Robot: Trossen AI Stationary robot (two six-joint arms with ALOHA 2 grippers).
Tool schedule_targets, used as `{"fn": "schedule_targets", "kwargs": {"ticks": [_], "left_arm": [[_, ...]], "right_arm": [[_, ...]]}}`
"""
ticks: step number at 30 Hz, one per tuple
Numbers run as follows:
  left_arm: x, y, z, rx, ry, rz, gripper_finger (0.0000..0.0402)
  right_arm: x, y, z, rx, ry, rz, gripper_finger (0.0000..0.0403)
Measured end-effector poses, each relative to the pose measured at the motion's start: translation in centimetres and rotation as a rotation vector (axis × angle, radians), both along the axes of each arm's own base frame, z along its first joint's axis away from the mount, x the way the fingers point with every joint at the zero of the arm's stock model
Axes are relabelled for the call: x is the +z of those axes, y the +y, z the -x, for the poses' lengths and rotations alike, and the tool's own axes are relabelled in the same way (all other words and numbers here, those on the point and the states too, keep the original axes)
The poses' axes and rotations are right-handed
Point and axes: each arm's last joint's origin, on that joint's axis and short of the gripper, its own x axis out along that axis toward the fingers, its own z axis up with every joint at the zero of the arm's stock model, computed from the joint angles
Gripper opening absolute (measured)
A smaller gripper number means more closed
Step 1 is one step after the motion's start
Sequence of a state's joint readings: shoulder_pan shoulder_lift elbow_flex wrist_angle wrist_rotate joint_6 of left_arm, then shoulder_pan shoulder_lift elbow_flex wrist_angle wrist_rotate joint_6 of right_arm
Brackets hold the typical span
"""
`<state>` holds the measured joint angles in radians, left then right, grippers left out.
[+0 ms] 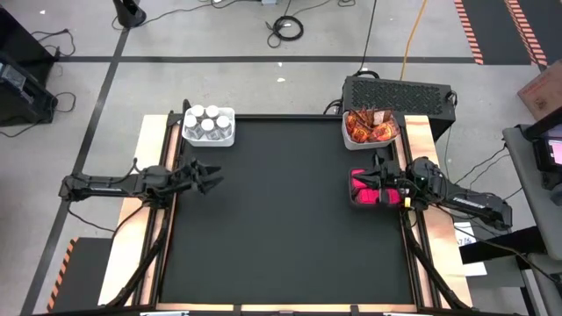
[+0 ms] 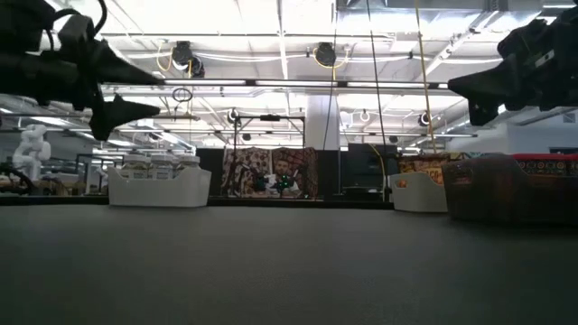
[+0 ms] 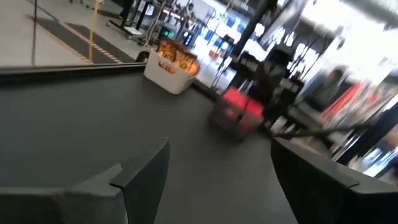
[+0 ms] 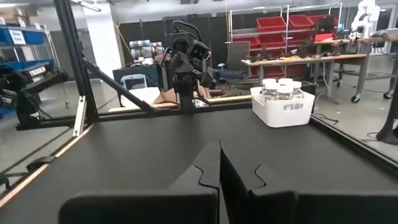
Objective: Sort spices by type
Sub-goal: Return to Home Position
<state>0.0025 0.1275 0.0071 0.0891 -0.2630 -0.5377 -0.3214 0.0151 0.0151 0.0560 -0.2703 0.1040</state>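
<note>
Black mat over the whole table, workshop clutter in the background, and all the spices I can see are sitting in a container. My guess is the sorting's basically done and this bit is just the arms pulling back to rest.

Right claw is pinched shut with nothing in it, up in the air over the dark bin at the right edge of the mat. If I were running it I'd go straight up first so the fingers clear the bin wall, then fold back. A sideways sweep could clip that bin or the sachet tub just beyond it.

Left claw is spread wide and empty, above the left edge of the mat. It's near the jar tub but not touching it. Should be an easy retreat as long as it backs away along its own side.

As for the goods:
- The pink boxes are bright little cubes down in the dark bin, and they glow through its see-through wall in the left wrist view.
- The jars are clear with white caps, packed upright in their tub at the far left corner.
- The sachets are a crinkly orange-brown heap in the far right tub.
</note>
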Motion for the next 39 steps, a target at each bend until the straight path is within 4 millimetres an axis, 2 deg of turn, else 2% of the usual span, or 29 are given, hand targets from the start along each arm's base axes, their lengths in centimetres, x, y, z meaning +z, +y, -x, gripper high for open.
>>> {"fn": "schedule_targets", "kwargs": {"ticks": [8,12,39], "left_arm": [[-0.50,0.01,-0.10,-0.007,0.124,-0.257,0.0283],[-0.58,0.04,-0.13,0.001,0.145,-0.299,0.0283],[-0.64,0.05,-0.13,0.004,0.151,-0.299,0.0283]], "right_arm": [[-0.01,0.00,0.00,0.002,-0.002,-0.056,0.0000],[-0.01,0.00,0.00,0.000,0.000,-0.027,0.0000],[-0.01,0.00,0.00,-0.001,0.000,-0.026,0.0000]]}}
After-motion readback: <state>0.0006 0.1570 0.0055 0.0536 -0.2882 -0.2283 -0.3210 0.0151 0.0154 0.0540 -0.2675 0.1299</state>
